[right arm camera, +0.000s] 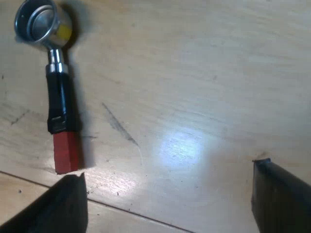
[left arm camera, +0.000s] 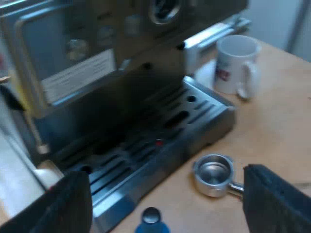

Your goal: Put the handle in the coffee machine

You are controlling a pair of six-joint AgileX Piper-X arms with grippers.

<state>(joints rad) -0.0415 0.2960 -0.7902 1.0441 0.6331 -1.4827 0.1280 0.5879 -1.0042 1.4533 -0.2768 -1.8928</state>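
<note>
Left hand (left arm camera: 165,199) and right hand (right arm camera: 167,194) spread apart; round metal holder (right arm camera: 57,92) lies loose on smooth wooden table (right arm camera: 194,97).

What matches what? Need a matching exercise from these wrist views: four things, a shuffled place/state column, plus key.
Things:
1. metal holder
2. mug
3. blue tamper
4. right gripper

Place or state:
A. white with red print, beside the espresso machine
B. lying loose on the wooden table, red handle end showing
C. fingers wide apart over bare wood
D. metal top showing, by the drip tray front edge

Pairs: 1-B, 2-A, 3-D, 4-C
</note>
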